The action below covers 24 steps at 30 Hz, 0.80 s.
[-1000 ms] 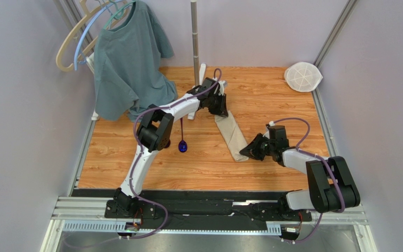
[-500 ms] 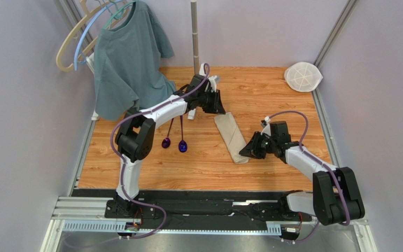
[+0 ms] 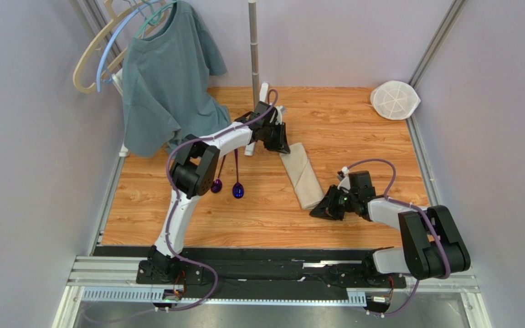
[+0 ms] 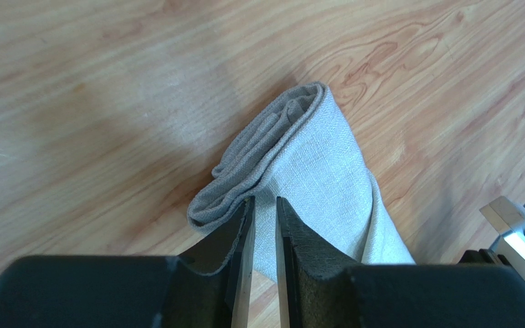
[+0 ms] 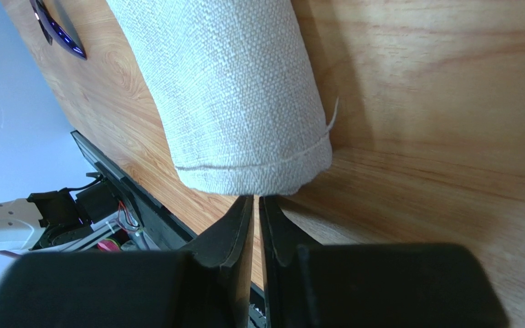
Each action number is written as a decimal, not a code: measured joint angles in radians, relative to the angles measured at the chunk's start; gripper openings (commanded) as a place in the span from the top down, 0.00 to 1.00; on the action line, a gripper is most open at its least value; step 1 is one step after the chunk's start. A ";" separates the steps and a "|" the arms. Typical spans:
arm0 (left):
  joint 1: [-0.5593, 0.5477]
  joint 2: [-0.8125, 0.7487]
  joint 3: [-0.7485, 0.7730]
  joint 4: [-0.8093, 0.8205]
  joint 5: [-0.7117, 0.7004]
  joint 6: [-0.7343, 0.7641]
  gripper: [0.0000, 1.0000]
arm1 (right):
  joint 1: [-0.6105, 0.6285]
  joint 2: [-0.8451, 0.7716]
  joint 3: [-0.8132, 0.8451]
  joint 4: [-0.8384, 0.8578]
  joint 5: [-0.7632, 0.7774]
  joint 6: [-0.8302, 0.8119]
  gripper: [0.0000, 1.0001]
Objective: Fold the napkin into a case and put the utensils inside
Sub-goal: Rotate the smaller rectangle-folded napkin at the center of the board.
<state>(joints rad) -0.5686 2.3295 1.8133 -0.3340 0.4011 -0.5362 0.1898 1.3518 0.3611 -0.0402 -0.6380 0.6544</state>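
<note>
- The case (image 3: 301,174), a narrow beige-tan cloth pouch, lies slantwise at the middle of the wooden table (image 3: 361,137), its far end toward upper left and its near end toward lower right.
- The left gripper (image 3: 282,145) sits at the case's far end. In the left wrist view its jaws are drawn almost together over the layered edge of the cloth (image 4: 313,164), with only a thin slit between them. Whether a layer is nipped cannot be told.
- The right gripper (image 3: 316,212) is low at the case's near end. Its jaws are likewise together, with the tips (image 5: 258,201) just beside the rounded hem (image 5: 238,102) and holding nothing.
- Two purple-bowled spoons lie left of centre, side by side and well apart from the case: the first spoon (image 3: 216,186) and the second spoon (image 3: 238,190).
- A grey-green T-shirt (image 3: 166,82) hangs at upper left.
- A white mesh disc (image 3: 394,100) rests at upper right.
</note>
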 measured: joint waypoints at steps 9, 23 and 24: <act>0.001 -0.036 0.024 -0.059 0.007 0.064 0.64 | 0.000 -0.134 0.067 -0.123 0.017 -0.001 0.85; 0.008 -0.652 -0.440 0.010 -0.089 -0.006 0.50 | 0.000 0.027 0.208 -0.097 0.023 -0.016 0.86; 0.013 -0.688 -0.475 0.020 -0.098 -0.013 0.46 | 0.000 0.053 0.208 -0.087 0.028 -0.016 0.86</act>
<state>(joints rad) -0.5560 1.6413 1.3388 -0.3138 0.3031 -0.5495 0.1898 1.4052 0.5694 -0.1272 -0.6102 0.6388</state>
